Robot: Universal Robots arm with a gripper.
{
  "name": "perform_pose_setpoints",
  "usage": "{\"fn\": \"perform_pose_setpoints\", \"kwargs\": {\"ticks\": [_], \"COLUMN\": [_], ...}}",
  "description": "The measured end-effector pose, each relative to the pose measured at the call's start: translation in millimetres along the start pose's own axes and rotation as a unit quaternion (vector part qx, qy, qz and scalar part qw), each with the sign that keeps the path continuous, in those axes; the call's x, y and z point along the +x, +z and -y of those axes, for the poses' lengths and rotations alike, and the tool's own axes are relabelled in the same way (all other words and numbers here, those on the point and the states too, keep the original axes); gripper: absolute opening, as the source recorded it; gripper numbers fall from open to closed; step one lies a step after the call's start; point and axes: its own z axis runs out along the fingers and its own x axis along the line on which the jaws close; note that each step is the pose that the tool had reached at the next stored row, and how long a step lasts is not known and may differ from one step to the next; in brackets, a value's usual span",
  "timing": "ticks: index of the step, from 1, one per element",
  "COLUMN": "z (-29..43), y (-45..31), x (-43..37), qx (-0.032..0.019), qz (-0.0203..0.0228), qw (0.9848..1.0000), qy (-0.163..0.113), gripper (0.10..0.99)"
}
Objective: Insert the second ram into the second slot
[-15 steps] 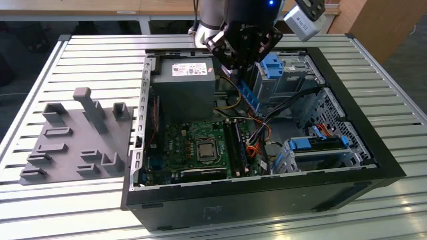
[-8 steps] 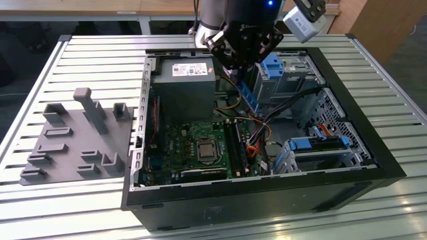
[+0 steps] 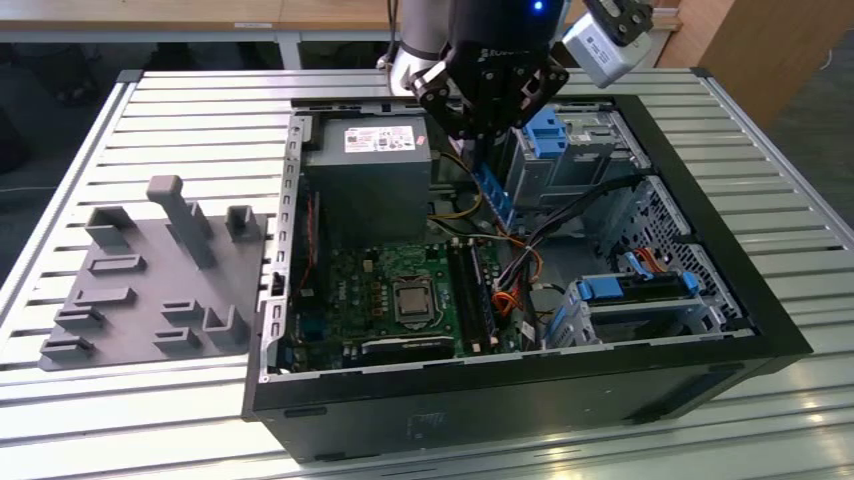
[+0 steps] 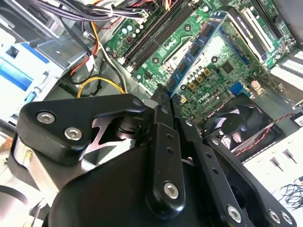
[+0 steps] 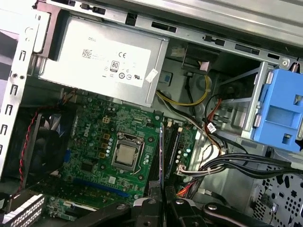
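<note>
While I hold the arm over the open computer case (image 3: pixel 534 400) on the slatted table (image 3: pixel 200 100), I note the motherboard (image 5: pixel 94 137) lying flat on the case floor beside the power supply (image 5: pixel 104 61). The gripper (image 3: pixel 487 135) has its fingers clamped on the second ram (image 4: pixel 194 49), which hangs edge-down above the board, clear of the memory slots (image 5: pixel 173 142) and not yet seated. My judgement: the stick's long edge must run parallel to the second slot, stand upright, and avoid the loose cables (image 5: pixel 222 163) before even downward pressure.
</note>
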Motion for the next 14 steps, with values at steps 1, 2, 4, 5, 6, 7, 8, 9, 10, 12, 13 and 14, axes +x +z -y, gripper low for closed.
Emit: {"fn": "perform_pose_setpoints", "kwargs": {"ticks": [1, 2, 4, 5, 6, 7, 8, 9, 10, 12, 13, 14], "z": [0.0, 0.0, 0.1, 0.0, 0.0, 0.0, 0.0, 0.0, 0.0, -0.1, -0.1, 0.0], "y": [0.0, 0.1, 0.2, 0.2, 0.2, 0.3, 0.4, 0.4, 0.5, 1.0, 1.3, 1.9], "x": [0.0, 0.0, 0.0, 0.0, 0.0, 0.0, 0.1, 0.0, 0.0, 0.0, 0.0, 0.0], "qx": [0.0012, 0.0019, 0.0029, 0.0032, 0.0033, 0.0034, 0.0036, 0.0036, 0.0036, 0.0039, 0.0038, 0.0037], "qz": [-0.0004, -0.0007, -0.0011, -0.0013, -0.0016, -0.0018, -0.002, -0.0022, -0.0025, -0.003, -0.0032, -0.0034], "qw": [1.0, 1.0, 0.9998, 0.9997, 0.9995, 0.9993, 0.999, 0.9986, 0.9982, 0.997, 0.9963, 0.9957], "qy": [0.004, 0.008, 0.019, 0.025, 0.031, 0.038, 0.045, 0.052, 0.06, 0.077, 0.085, 0.093], "gripper": [0.137, 0.137, 0.137, 0.137, 0.137, 0.137, 0.137, 0.137, 0.137, 0.137, 0.137, 0.137]}}
